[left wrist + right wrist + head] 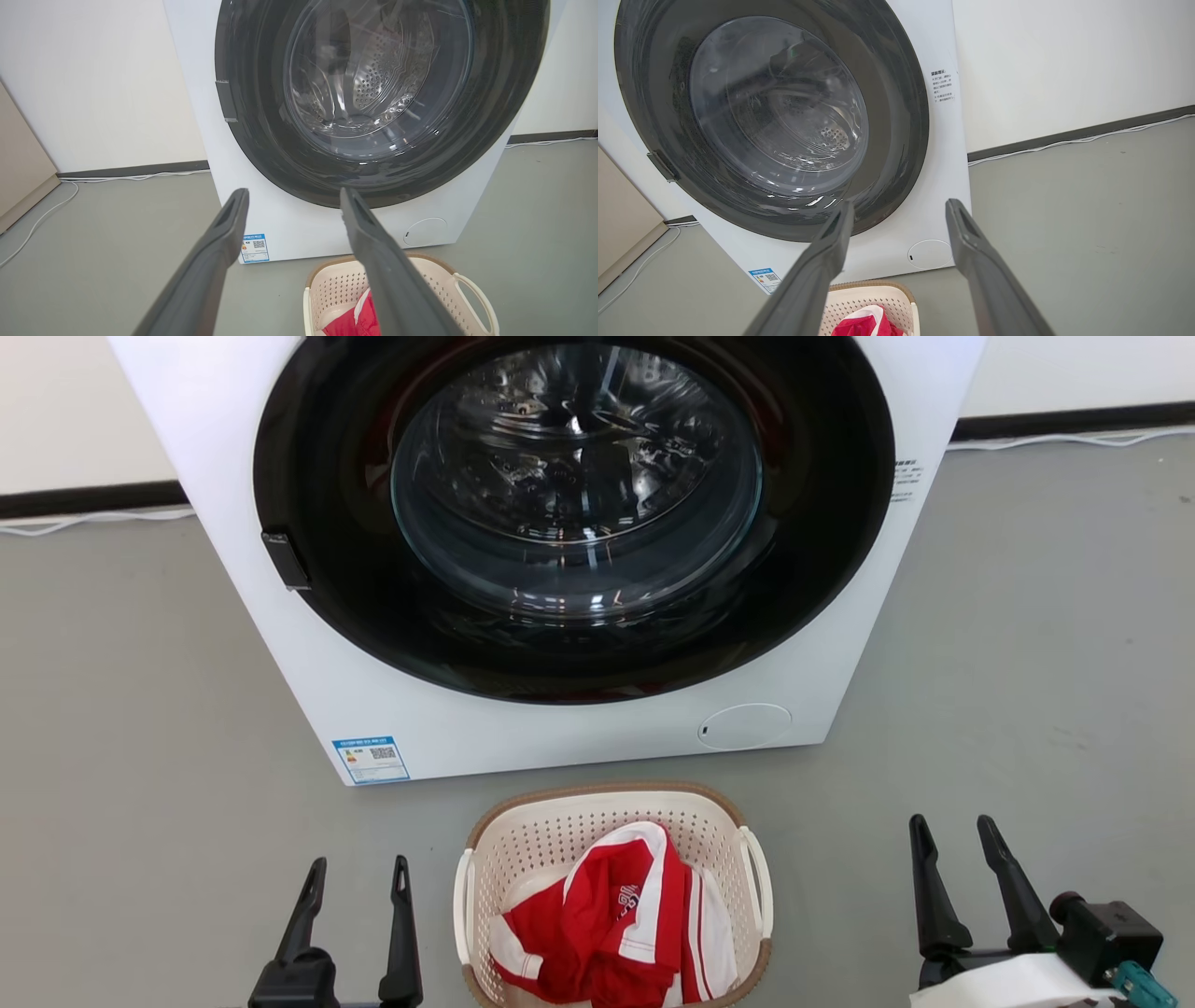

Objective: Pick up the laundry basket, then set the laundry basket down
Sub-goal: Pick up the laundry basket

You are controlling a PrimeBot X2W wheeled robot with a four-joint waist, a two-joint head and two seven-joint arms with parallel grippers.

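On the grey floor [112, 709], just before the white washing machine [579, 737], stands the laundry basket [560, 831], a red-and-white garment [607, 915] inside. Its long axis seems to run from left to right. It lies between the grippers: the left gripper [360, 863] is near its left handle [461, 905], the right gripper [952, 821] farther from the right handle [758, 877]. Both grippers' fingers are spread and hold nothing. The head view's lower edge cuts off the basket's near side.
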